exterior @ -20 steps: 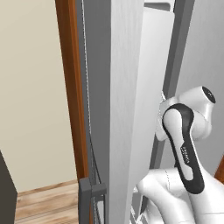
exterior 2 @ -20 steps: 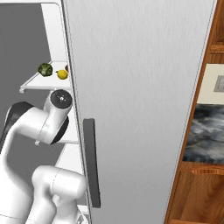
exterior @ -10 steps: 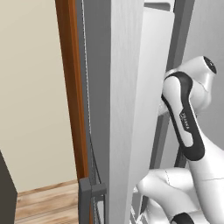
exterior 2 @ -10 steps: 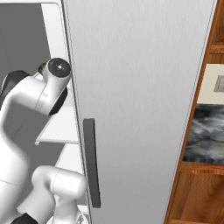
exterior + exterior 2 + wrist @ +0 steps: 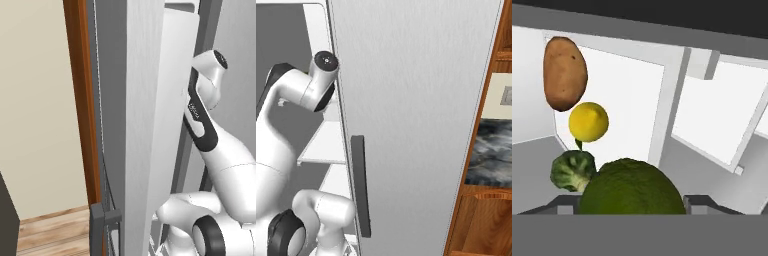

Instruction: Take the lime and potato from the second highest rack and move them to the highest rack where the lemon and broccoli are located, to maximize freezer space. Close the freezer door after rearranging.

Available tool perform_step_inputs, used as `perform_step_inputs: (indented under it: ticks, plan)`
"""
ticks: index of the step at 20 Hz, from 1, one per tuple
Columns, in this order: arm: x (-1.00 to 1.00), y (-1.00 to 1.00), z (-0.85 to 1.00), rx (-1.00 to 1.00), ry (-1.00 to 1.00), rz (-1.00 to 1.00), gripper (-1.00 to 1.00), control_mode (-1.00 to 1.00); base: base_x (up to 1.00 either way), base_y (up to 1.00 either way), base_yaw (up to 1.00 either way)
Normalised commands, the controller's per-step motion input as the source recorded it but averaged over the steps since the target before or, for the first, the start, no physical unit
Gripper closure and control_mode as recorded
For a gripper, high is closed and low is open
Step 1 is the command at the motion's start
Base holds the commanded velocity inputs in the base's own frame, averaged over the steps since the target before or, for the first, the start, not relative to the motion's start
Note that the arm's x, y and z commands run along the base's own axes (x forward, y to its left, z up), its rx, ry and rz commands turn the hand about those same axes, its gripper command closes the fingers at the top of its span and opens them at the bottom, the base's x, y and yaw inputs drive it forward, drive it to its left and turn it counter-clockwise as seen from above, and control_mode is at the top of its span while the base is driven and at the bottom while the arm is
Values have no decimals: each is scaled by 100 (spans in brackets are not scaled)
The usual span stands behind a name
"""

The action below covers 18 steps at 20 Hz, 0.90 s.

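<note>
In the hand view my gripper [image 5: 632,206] is shut on the dark green lime [image 5: 632,187], which bulges up between the two fingertips. Beyond it, on the white rack [image 5: 632,100], the green broccoli [image 5: 573,171], the yellow lemon [image 5: 588,121] and the brown potato [image 5: 565,71] lie in a row. In the left base view the freezer door [image 5: 145,125] stands open, seen edge-on with its white inner liner, and the arm reaches past it into the compartment. The right base view has the arm's elbow high beside the white shelves [image 5: 326,145].
A plain silver door [image 5: 416,115] with a dark vertical handle [image 5: 360,185] stands shut to the right of the arm. Wooden cabinetry [image 5: 486,200] lies further right. A brown wooden panel [image 5: 82,100] and a beige wall flank the open door on the left.
The arm has swung upward and deeper into the freezer. Its elbow now covers the top shelf spot where the lemon and broccoli showed in the right base view one second ago.
</note>
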Motion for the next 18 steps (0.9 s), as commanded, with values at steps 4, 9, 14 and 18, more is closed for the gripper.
perform_step_inputs:
  ticks: [4,9,14,18]
  plan:
    - [62,34,4,-2,-6,0,100,-100,0,0,0]
    - [95,5,28,0,0,0,100,-100,0,0,0]
    - [97,5,21,0,0,0,100,-100,0,0,0]
    - [92,16,0,0,0,0,100,-100,0,0,0]
